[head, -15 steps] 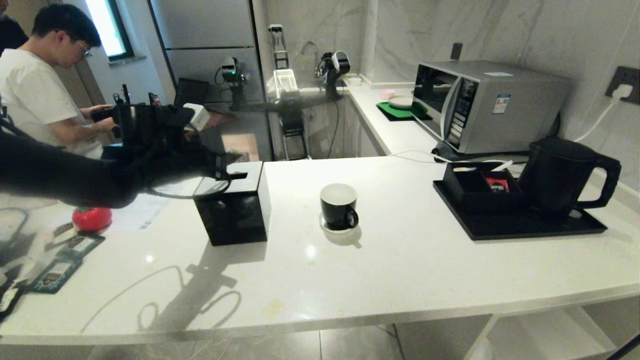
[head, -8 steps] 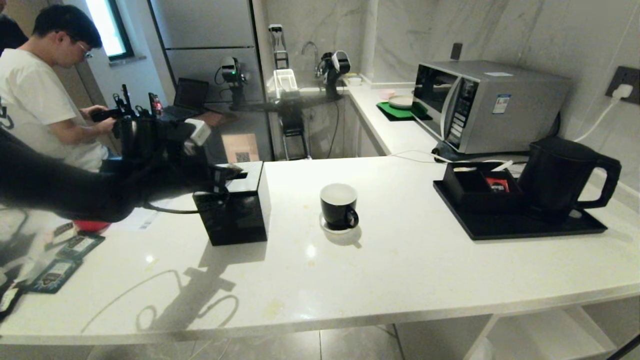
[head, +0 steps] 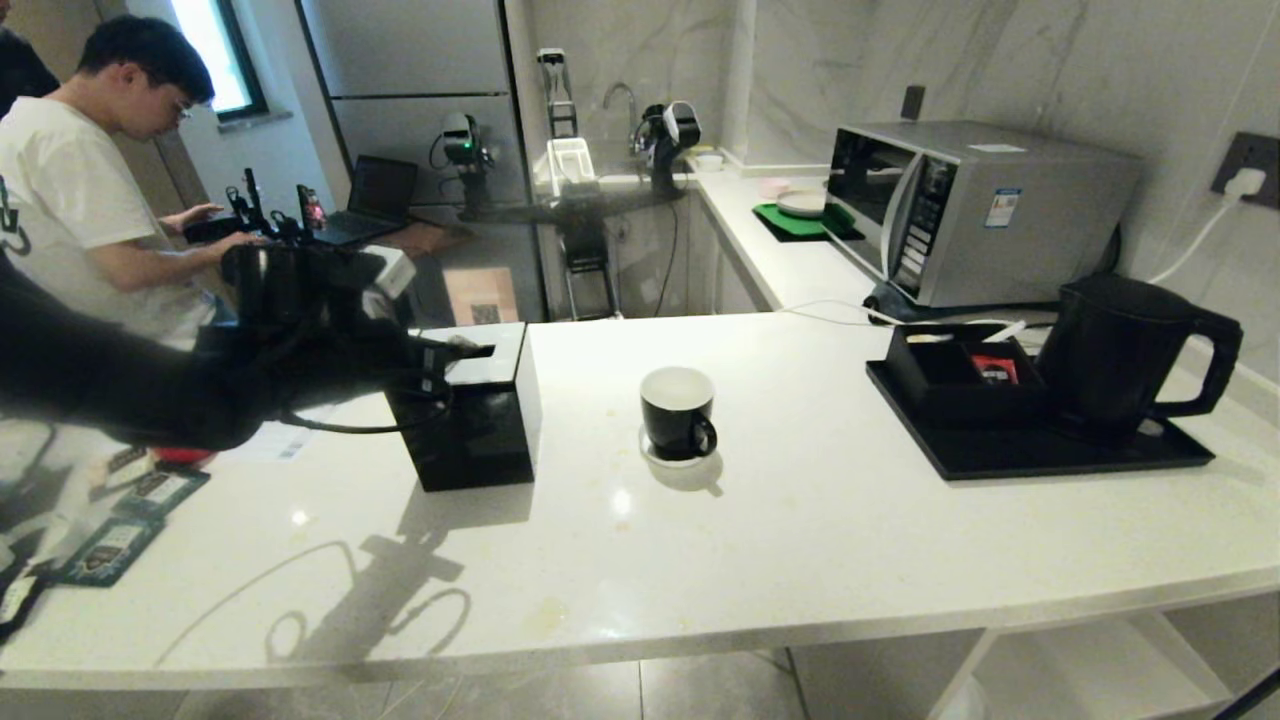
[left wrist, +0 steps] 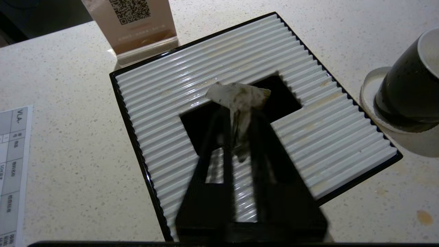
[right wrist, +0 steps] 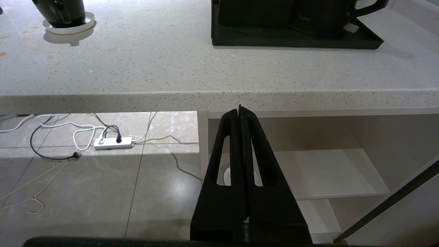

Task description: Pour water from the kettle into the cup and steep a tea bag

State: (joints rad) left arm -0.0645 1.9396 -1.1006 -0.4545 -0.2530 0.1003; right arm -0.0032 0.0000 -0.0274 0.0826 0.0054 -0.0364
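Left claw [left wrist: 236, 137]: over the slot of the black tissue box [left wrist: 308, 137], fingers nearly closed, pinching the tea bag [left wrist: 238, 99]. Bag: light, soft, tears easily; best gripped at its upper corner. Cup [head: 678, 412] stands nearby. Right claw [right wrist: 240, 120]: closed, empty, below the counter [right wrist: 171, 79].

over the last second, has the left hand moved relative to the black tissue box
Yes. The left hand has sunk a little toward the black tissue box top; the box itself hasn't shifted on the counter.

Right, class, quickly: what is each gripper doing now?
Left gripper: closed on the tea bag, above the tissue box.
Right gripper: shut, empty, below the counter edge.
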